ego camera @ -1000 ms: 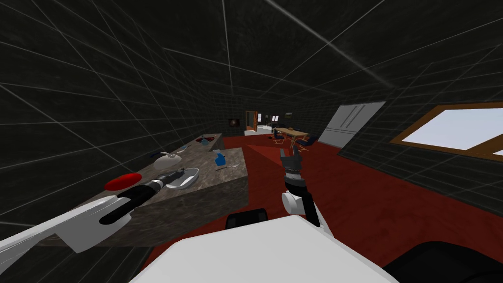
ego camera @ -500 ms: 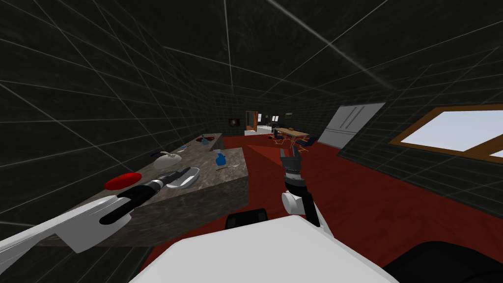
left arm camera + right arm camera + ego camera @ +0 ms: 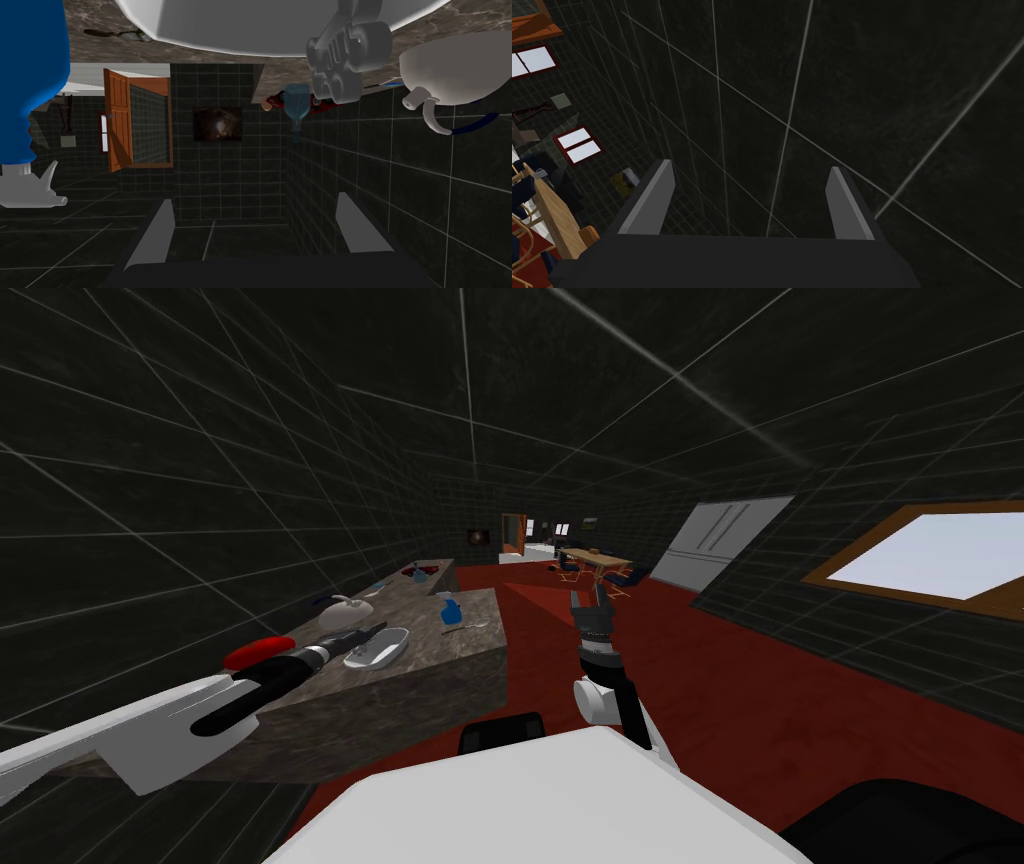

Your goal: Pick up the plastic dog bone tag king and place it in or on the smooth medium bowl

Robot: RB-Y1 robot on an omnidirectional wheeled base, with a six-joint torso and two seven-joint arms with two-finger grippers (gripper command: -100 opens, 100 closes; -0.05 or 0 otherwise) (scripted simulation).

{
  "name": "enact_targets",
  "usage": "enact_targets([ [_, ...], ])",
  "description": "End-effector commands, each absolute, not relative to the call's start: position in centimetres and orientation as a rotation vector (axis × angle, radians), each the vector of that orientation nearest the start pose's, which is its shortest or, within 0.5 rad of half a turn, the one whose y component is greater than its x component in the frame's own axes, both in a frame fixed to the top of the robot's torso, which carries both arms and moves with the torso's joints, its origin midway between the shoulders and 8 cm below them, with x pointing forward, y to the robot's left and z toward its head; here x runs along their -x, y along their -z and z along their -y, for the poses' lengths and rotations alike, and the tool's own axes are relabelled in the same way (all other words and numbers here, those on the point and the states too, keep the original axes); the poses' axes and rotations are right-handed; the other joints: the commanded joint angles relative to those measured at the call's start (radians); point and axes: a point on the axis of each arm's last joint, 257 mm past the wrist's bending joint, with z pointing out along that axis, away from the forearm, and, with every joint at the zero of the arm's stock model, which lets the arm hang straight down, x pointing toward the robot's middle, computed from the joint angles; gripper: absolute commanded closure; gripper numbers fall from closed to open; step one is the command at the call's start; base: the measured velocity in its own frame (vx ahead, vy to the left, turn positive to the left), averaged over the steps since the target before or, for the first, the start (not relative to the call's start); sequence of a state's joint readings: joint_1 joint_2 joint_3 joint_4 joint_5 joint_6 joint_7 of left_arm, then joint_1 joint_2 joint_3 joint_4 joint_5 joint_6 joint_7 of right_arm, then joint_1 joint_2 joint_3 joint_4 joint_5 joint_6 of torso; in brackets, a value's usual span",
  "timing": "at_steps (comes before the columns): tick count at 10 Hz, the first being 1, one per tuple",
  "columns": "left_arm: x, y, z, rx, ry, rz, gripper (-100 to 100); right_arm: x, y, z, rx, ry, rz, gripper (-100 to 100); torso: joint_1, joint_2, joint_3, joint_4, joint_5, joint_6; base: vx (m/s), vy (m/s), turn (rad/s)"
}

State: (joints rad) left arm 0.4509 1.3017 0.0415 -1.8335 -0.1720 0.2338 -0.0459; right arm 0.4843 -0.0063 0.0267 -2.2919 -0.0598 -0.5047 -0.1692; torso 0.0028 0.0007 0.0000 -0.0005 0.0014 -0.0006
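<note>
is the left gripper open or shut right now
Open. The left gripper holds its two fingers wide apart with nothing between them; the grey bone tag sits ahead at the rim of the white bowl.

Left gripper [image 3: 255,200] extended, right gripper [image 3: 749,167] upright — the 2 spread wide.

The counter [image 3: 450,653] looks like polished, mottled brown stone. The bowl [image 3: 378,649] on it is smooth, plain white, faintly shiny; the bone tag [image 3: 345,55] matt grey. At the bowl's two o'clock, a blue bottle [image 3: 449,611] looks glossy.
</note>
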Motion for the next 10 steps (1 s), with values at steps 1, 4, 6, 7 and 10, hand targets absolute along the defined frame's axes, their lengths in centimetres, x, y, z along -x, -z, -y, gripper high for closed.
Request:
enact_targets([
  [1, -44.5, 15.3, -52.5, 0.165, -0.083, -1.900, -100, -34.2, -3.5, 27.5, -0.730, -1.538, -0.511, 0, 0.000, 0.000, 0.000, 0.000, 0.000, 0.000, -0.001, 0.006, 0.024],
  [4, -44.9, 13.8, -51.7, 0.156, -0.077, -1.903, -100, -34.2, -3.5, 27.5, -0.730, -1.538, -0.511, 0, 0.000, 0.000, 0.000, 0.000, 0.000, 0.000, -0.001, 0.006, 0.023],
  [6, -44.9, 13.5, -51.5, 0.153, -0.076, -1.904, -100, -34.2, -3.5, 27.5, -0.730, -1.538, -0.511, 0, 0.000, 0.000, 0.000, 0.000, 0.000, 0.000, -0.001, 0.003, 0.014],
  [7, -44.9, 13.5, -51.5, 0.154, -0.076, -1.903, 0, -34.2, -3.6, 27.5, -0.730, -1.538, -0.511, 0, 0.000, 0.000, 0.000, 0.000, 0.000, 0.000, 0.000, 0.000, 0.000],
  [10, -44.9, 13.5, -51.5, 0.154, -0.076, -1.904, 0, -34.2, -3.6, 27.5, -0.730, -1.538, -0.511, 0, 0.000, 0.000, 0.000, 0.000, 0.000, 0.000, 0.000, 0.000, 0.000],
])
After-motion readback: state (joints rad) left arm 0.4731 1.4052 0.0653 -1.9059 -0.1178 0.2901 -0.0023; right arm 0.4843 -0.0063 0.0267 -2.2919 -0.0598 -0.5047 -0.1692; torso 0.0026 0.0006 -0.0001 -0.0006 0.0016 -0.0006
